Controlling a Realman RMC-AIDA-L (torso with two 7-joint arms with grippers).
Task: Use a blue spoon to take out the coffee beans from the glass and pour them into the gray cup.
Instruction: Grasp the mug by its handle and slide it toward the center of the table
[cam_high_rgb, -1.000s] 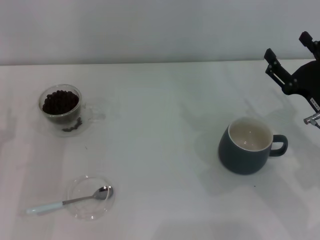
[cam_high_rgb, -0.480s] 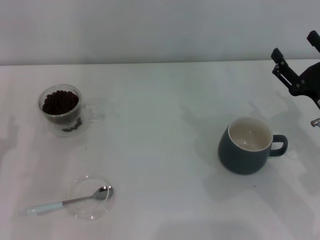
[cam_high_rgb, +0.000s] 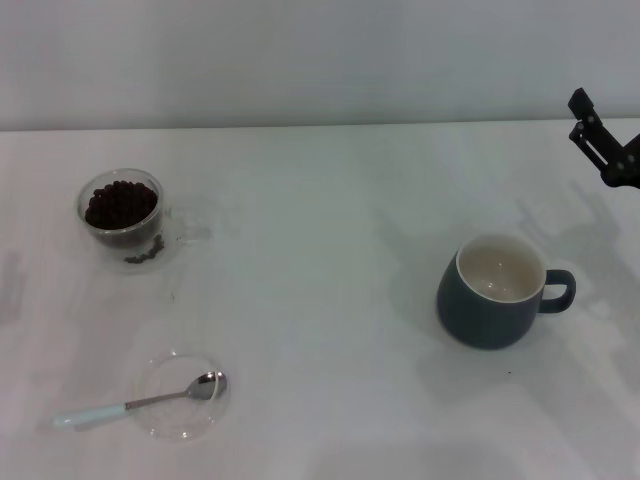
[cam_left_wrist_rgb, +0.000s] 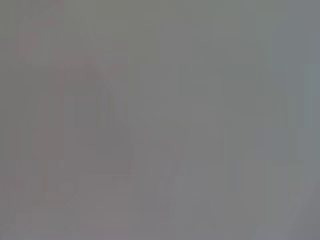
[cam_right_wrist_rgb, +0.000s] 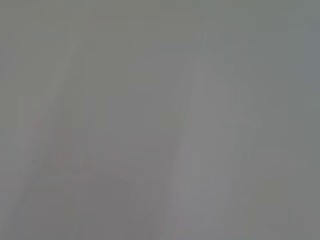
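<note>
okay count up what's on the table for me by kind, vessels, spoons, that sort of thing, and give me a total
Drinking vessels: 2, the glass holding coffee beans and the gray cup
Dishes: 1, the clear dish
Spoons: 1, the blue spoon
Total: 4

- I see dark brown coffee beans (cam_high_rgb: 120, 203) in the clear glass (cam_high_rgb: 121, 213).
- Blue spoon (cam_high_rgb: 140, 402): pale blue handle, silver bowl.
- Gray cup (cam_high_rgb: 494, 292): blue-gray outside, cream inside.
- White table (cam_high_rgb: 320, 250).
</note>
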